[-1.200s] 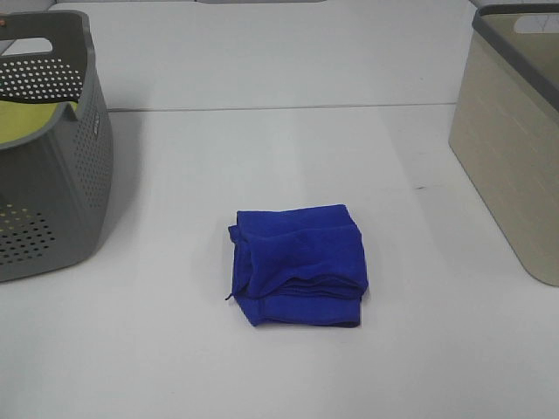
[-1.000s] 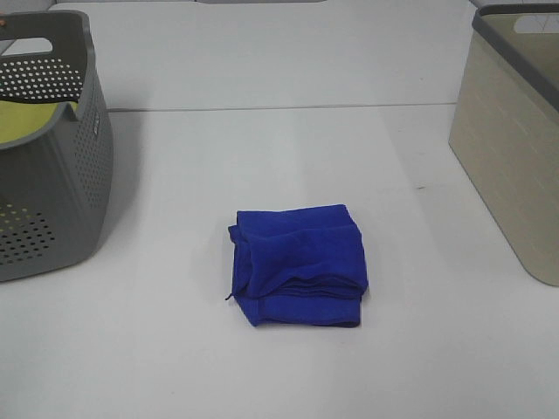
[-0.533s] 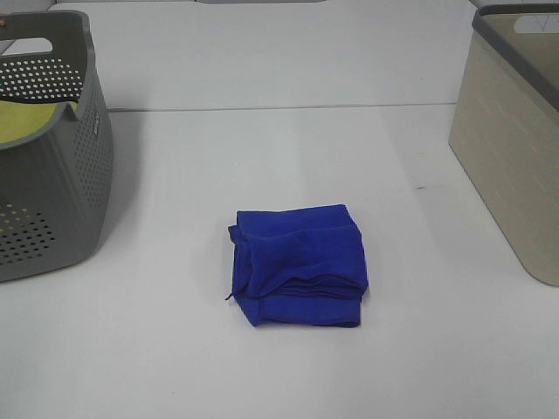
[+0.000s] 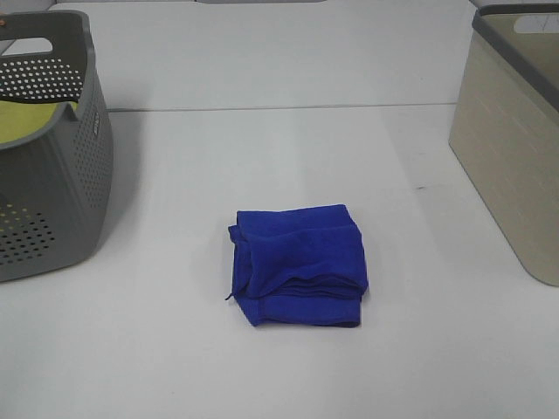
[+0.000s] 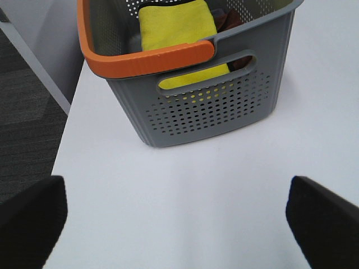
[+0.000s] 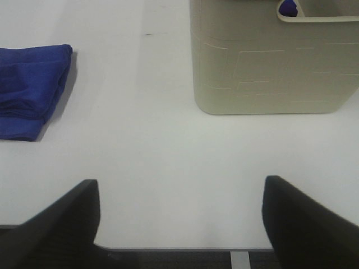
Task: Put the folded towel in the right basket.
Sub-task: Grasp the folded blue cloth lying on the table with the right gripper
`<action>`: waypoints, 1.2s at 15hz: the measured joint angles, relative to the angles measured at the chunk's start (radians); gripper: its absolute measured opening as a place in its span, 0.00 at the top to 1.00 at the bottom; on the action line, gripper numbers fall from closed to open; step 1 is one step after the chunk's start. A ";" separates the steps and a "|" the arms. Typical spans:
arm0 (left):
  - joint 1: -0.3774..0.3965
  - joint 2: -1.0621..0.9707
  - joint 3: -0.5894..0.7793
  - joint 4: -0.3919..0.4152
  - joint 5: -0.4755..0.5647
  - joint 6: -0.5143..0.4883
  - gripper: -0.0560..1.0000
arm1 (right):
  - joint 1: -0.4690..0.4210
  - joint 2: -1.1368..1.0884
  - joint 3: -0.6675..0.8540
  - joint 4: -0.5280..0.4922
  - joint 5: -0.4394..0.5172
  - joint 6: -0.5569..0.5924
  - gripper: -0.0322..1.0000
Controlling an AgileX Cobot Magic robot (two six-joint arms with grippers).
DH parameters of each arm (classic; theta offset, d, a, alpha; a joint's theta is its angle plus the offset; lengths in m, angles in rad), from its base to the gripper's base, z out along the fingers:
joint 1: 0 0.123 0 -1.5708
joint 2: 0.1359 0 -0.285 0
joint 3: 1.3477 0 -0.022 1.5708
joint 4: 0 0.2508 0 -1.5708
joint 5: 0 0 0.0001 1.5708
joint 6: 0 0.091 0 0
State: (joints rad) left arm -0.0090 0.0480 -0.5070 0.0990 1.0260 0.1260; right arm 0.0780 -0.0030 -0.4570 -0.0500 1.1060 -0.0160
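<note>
The folded blue towel (image 4: 299, 264) lies on the white table near the middle, between the two baskets. It also shows in the right wrist view (image 6: 31, 89). The right basket (image 4: 511, 148) is beige with a grey rim and stands at the table's right edge; in the right wrist view (image 6: 269, 61) it stands ahead of the gripper. My right gripper (image 6: 179, 221) is open and empty, back from the towel and the basket. My left gripper (image 5: 176, 230) is open and empty near the left basket. Neither gripper shows in the exterior high view.
A grey perforated basket (image 4: 52, 157) with an orange handle (image 5: 146, 59) stands at the left and holds a yellow cloth (image 5: 176, 25). Something blue (image 6: 288, 7) shows through the beige basket's handle hole. The table edge (image 5: 61, 129) and dark floor lie beside the left basket.
</note>
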 joint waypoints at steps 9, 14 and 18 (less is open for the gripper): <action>0.000 0.000 0.000 0.000 0.000 0.000 0.01 | 0.000 0.000 0.000 0.000 0.000 0.000 0.22; 0.000 0.000 0.000 0.000 0.000 0.000 0.01 | 0.000 0.000 0.000 0.000 0.000 0.000 0.22; 0.000 0.000 0.000 0.000 0.000 0.000 0.01 | 0.000 0.000 0.000 0.000 0.000 0.000 0.22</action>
State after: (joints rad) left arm -0.0090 0.0480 -0.5070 0.0990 1.0260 0.1260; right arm 0.0780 -0.0030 -0.4570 -0.0500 1.1060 -0.0160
